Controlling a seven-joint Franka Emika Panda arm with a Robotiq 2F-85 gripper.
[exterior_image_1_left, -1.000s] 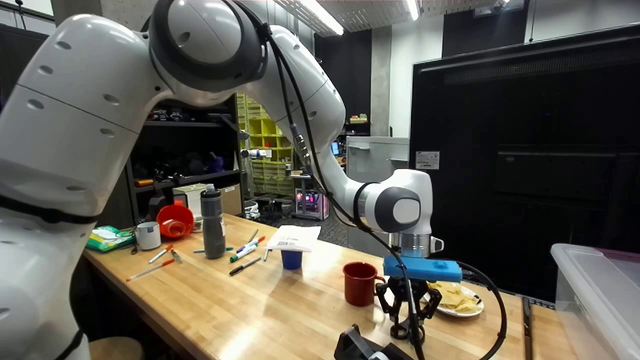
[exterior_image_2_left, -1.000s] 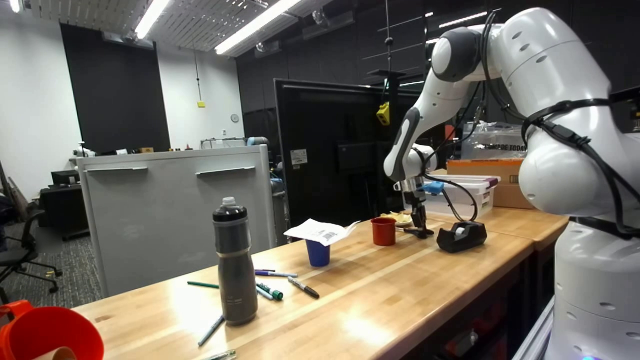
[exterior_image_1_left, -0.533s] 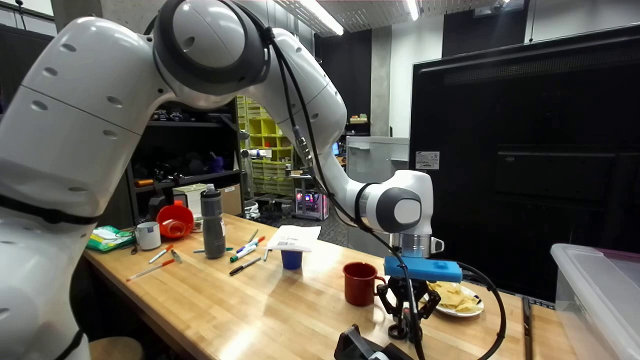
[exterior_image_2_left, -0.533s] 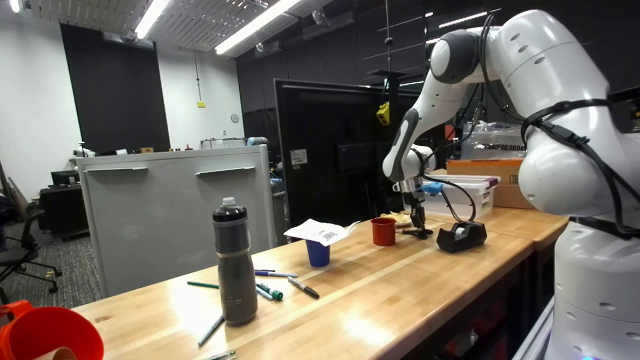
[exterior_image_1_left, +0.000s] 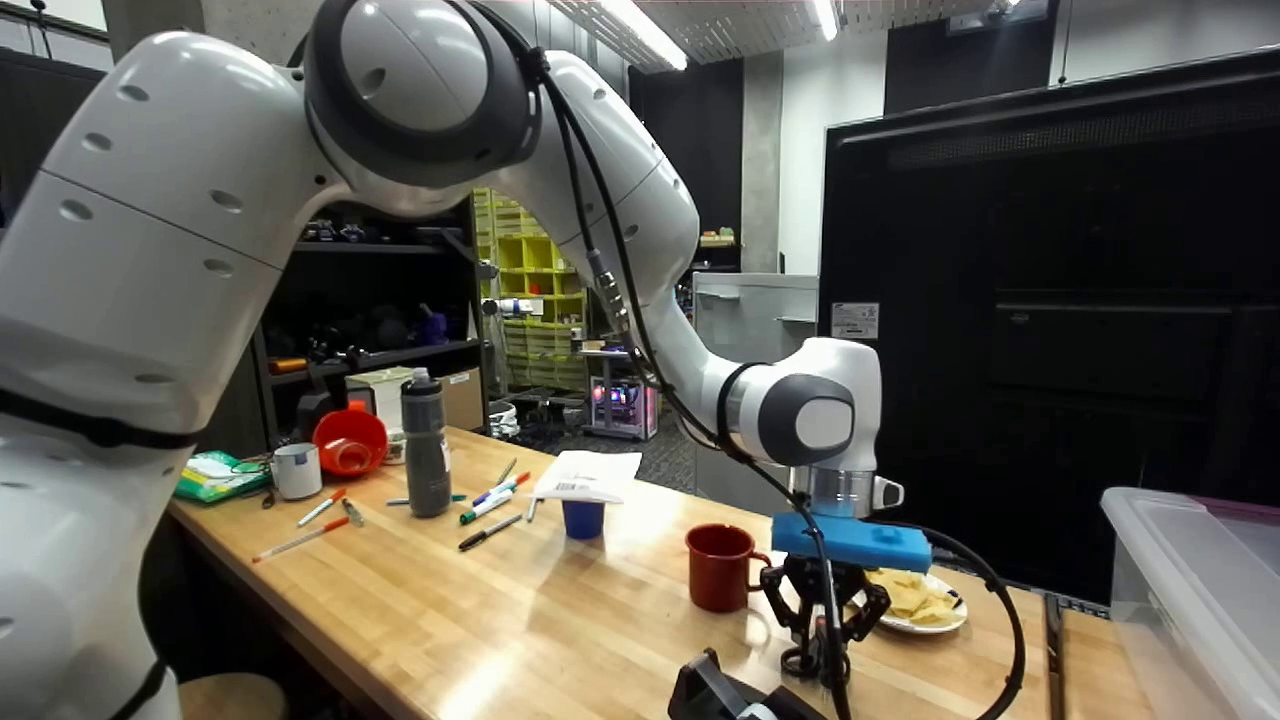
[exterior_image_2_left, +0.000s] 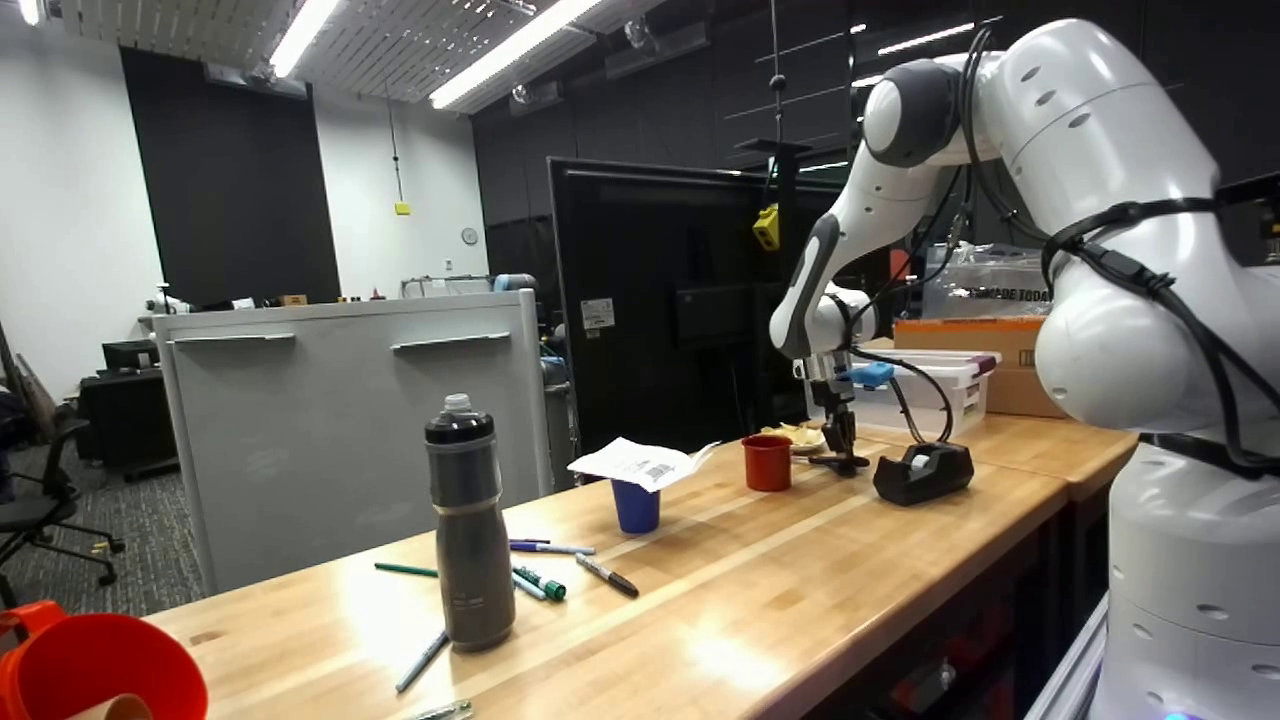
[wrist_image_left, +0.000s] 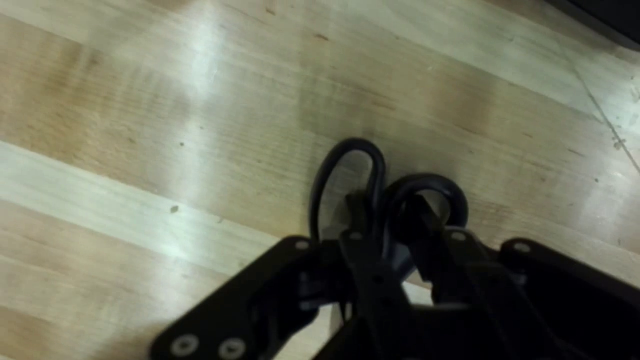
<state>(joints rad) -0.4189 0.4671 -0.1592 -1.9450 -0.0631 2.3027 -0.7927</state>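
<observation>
Wooden worktop (exterior_image_1_left: 600, 640) is the biggest thing, running under the claw (wrist_image_left: 384, 205) and way past it. Then a huge black screen (exterior_image_1_left: 1050, 380) standing behind the claw in both exterior views, and a clear plastic bin (exterior_image_1_left: 1190, 620) off to the claw's right in an exterior view. Grey bottle (exterior_image_1_left: 427, 450) is well apart from the claw, standing upright far to its left. White plate (exterior_image_1_left: 930, 627) of chips (exterior_image_1_left: 915, 597) sits just behind the claw, black tape dispenser (exterior_image_2_left: 922, 475) is near it, to its right in an exterior view. Red mug (exterior_image_1_left: 718, 575) stands just beside the claw, on its left in both exterior views, handle facing it. Now the scissors (wrist_image_left: 380, 172): black loop handles right at the fingertips, and from the wrist view it looks like the claw is clamped on them, one tip in each loop with the loops' inner sides pinched between. Blades mostly hide under the fingers; can't tell if they touch the wood. Smallest: a black marker (exterior_image_2_left: 607, 575), well apart from the claw.
</observation>
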